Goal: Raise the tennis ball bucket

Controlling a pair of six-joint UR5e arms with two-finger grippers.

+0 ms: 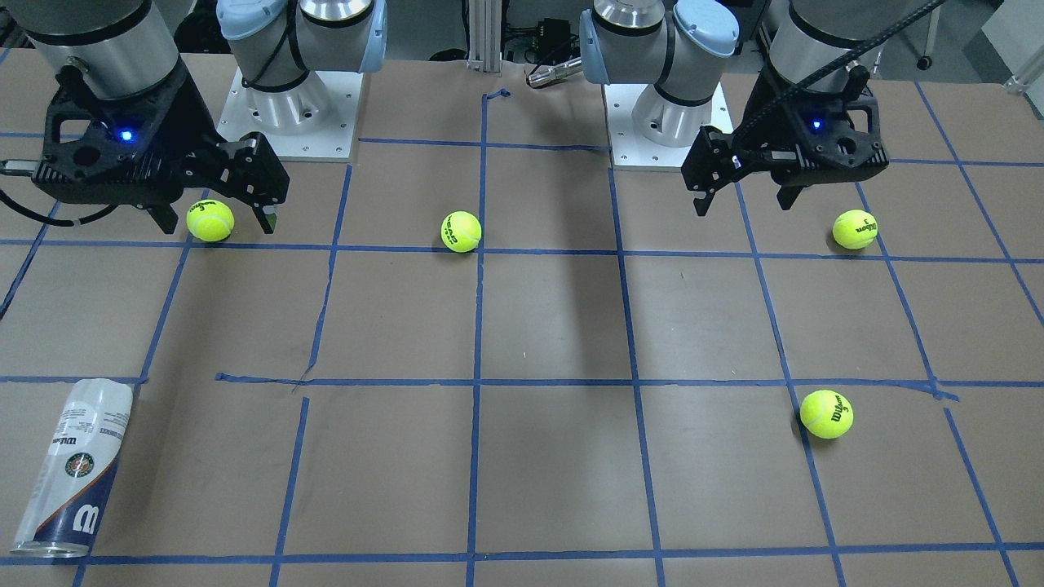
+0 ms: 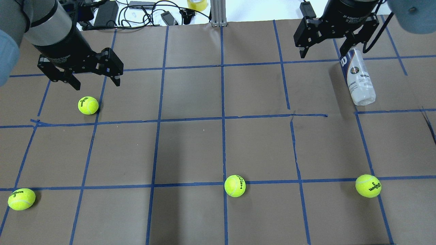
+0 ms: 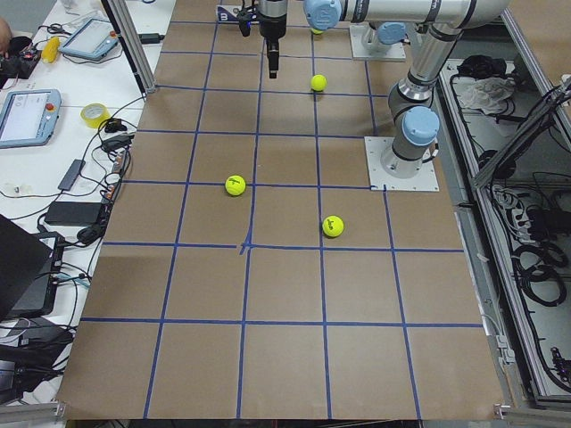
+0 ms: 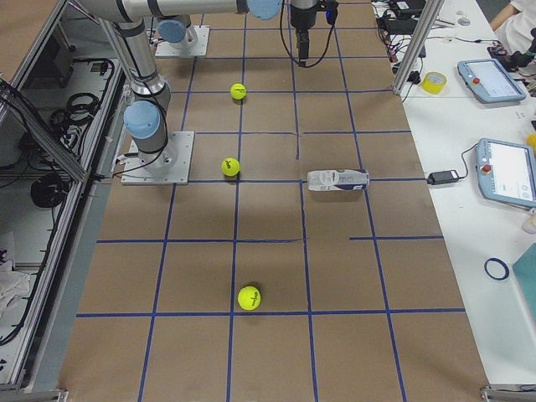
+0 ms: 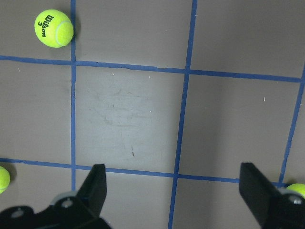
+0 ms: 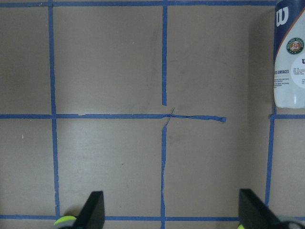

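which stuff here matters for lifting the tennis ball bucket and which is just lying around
For the job: tennis ball bucket, lying on its side; right pincer, open, near it.
Lying about: four tennis balls; left pincer, open.

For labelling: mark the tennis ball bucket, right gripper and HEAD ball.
tennis ball bucket [image 2: 361,83], overhead view, white label.
right gripper [image 2: 322,54], overhead view, between fingertips.
HEAD ball [image 2: 235,185], overhead view, ball's centre.

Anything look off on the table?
The tennis ball bucket lies tipped on its side toward the far side of the table, on the robot's right, apparently empty, while four tennis balls sit scattered loose. A blue tape line nearby is ragged and broken.
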